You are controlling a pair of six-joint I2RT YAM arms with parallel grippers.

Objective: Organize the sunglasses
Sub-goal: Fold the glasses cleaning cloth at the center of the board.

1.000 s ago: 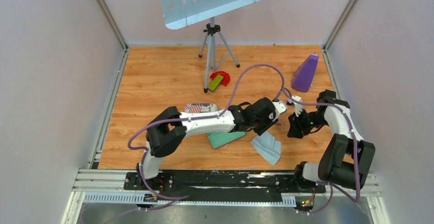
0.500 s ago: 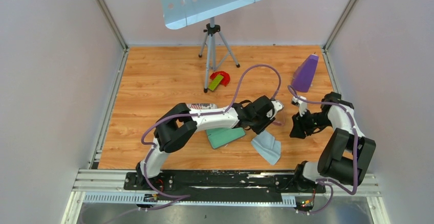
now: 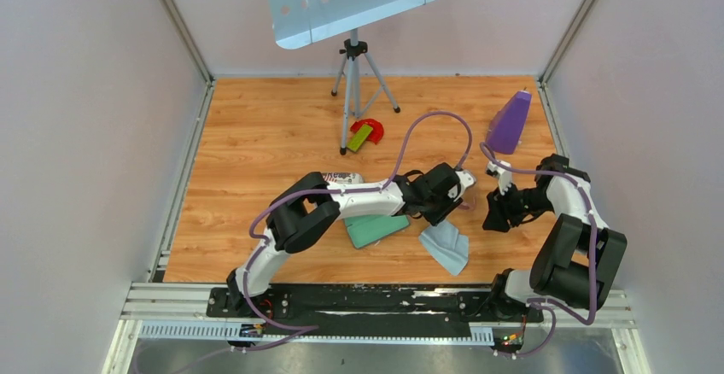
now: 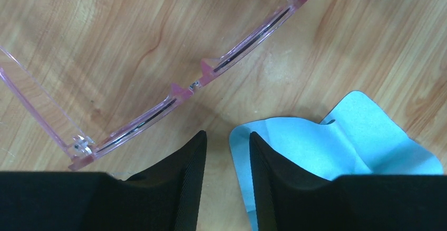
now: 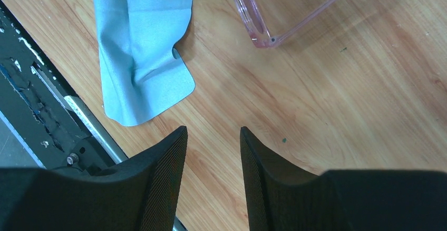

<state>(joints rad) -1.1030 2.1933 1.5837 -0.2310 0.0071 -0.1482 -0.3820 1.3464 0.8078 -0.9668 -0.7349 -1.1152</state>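
The sunglasses (image 4: 211,70), a translucent pink thin-framed pair, lie unfolded on the wooden table just ahead of my left gripper (image 4: 227,136). Its jaws stand open over the edge of a light blue cloth (image 4: 342,146), which lies partly between them. In the right wrist view one corner of the sunglasses (image 5: 258,22) shows at the top, well clear of my right gripper (image 5: 213,131), which is open and empty above the table. From above, the left gripper (image 3: 451,201) and right gripper (image 3: 493,217) face each other closely.
The blue cloth (image 3: 446,246) lies near the front edge, a green flat case (image 3: 376,229) to its left under the left arm. A striped item (image 3: 337,178), a red and green piece (image 3: 365,132), a tripod stand (image 3: 354,67) and a purple object (image 3: 510,122) sit farther back.
The left arm's elbow has swung right and its gripper has shifted slightly, jaws a little wider. The right gripper has drawn back a little to the right.
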